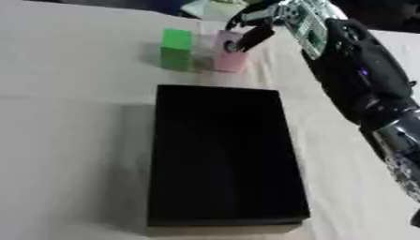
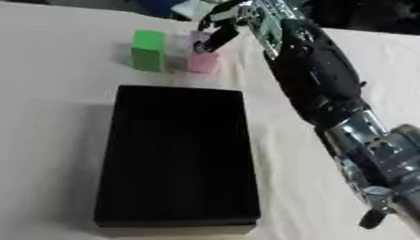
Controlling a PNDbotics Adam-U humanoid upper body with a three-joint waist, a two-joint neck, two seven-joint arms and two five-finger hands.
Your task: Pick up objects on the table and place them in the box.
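Darkness alone is seen inside the black rectangular box (image 1: 221, 159) on the pale cloth-covered table (image 1: 74, 140); nothing is made out in it. Beyond its far end, a green block (image 1: 176, 48) stands just beside a pink block (image 1: 230, 52), which is being reached for by the right hand (image 1: 252, 33).

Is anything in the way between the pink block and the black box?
Nothing visible is. The pink block stands just beyond the far edge of the black box, with only bare table between them. The green block stands to its left, off that path. The right hand is already at the pink block.
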